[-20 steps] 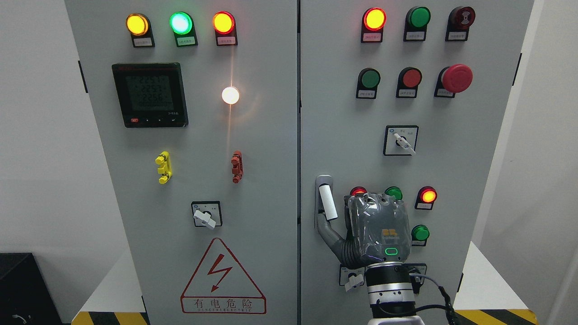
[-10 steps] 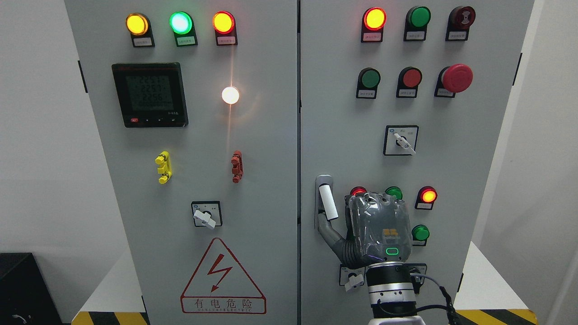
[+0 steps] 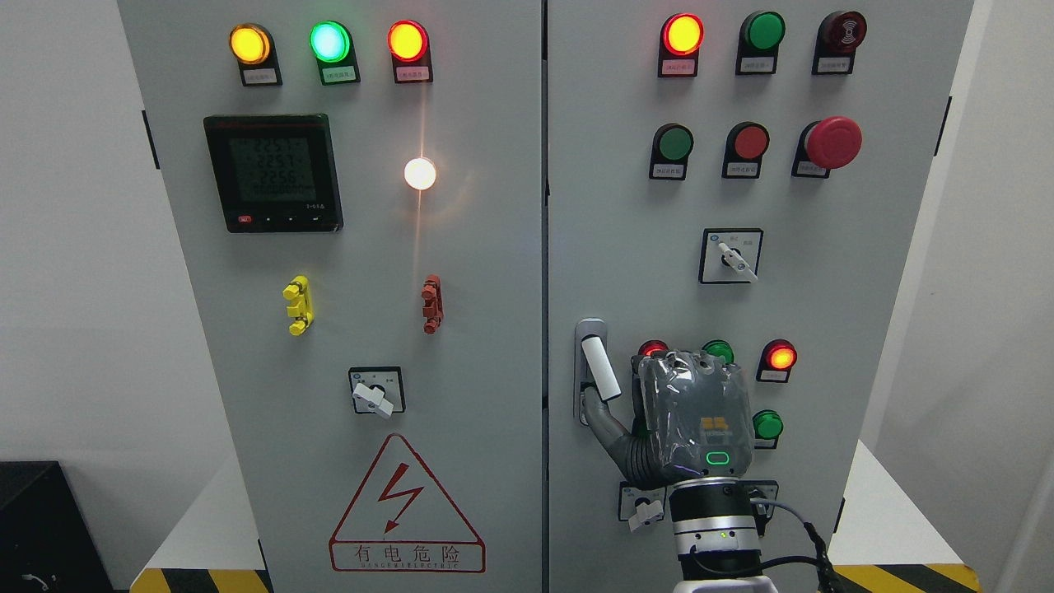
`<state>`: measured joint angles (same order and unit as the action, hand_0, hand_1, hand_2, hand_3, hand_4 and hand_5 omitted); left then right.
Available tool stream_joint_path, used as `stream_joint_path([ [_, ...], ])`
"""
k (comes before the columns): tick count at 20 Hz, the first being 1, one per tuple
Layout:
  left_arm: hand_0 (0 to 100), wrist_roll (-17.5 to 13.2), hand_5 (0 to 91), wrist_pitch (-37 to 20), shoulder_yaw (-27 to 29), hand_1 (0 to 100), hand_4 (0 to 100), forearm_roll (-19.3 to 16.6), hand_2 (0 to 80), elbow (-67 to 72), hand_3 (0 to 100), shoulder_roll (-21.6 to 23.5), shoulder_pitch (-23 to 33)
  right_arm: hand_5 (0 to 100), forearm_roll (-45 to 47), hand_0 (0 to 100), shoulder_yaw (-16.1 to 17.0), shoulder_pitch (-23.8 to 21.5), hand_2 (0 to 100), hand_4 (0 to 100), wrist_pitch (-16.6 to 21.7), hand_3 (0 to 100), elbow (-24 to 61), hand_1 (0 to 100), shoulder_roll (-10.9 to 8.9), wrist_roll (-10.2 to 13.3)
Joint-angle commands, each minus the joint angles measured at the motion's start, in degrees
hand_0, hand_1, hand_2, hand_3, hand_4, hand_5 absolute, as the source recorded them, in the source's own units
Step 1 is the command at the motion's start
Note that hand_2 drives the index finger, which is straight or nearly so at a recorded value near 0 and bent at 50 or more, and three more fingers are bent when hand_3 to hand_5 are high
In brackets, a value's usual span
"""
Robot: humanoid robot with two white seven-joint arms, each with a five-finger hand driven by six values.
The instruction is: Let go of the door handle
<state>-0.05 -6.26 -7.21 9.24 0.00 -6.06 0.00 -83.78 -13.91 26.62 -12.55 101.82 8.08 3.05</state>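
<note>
The white door handle (image 3: 599, 367) sits at the left edge of the right cabinet door (image 3: 626, 206), with its lever swung out and tilted, lower end to the right. My right hand (image 3: 624, 410) comes up from the bottom edge, its grey back facing me. The thumb (image 3: 605, 427) is spread out to the left and lies just under the lever's lower end, at the foot of the handle's recess. A strip of bare panel shows between the lever and the rest of the hand, so nothing is grasped. The other fingers are mostly hidden behind the palm. The left arm is out of view.
Lit and unlit round lamps (image 3: 779, 357) flank the hand, partly hidden by it. A selector switch (image 3: 730, 257) is above it and another (image 3: 645, 512) by the wrist. The left door (image 3: 370, 247) carries a meter (image 3: 273, 173), a switch and a warning triangle.
My right hand has barely moved. The thumb is still at the foot of the handle's recess. The lever has stayed swung out.
</note>
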Motion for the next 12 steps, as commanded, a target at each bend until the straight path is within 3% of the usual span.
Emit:
stream_joint_path([
  [1, 12, 0.05, 0.0, 0.02, 0.00, 56, 0, 0.07, 0.0, 1.67, 0, 0.00, -1.50, 100, 0.02, 43, 0.20, 0.01, 95, 100, 0.07, 100, 0.14, 47, 0.00, 0.29],
  [12, 12, 0.05, 0.0, 0.02, 0.00, 56, 0, -0.01, 0.0, 1.67, 0, 0.00, -1.50, 100, 0.02, 43, 0.20, 0.01, 94, 100, 0.07, 100, 0.14, 48, 0.00, 0.29],
])
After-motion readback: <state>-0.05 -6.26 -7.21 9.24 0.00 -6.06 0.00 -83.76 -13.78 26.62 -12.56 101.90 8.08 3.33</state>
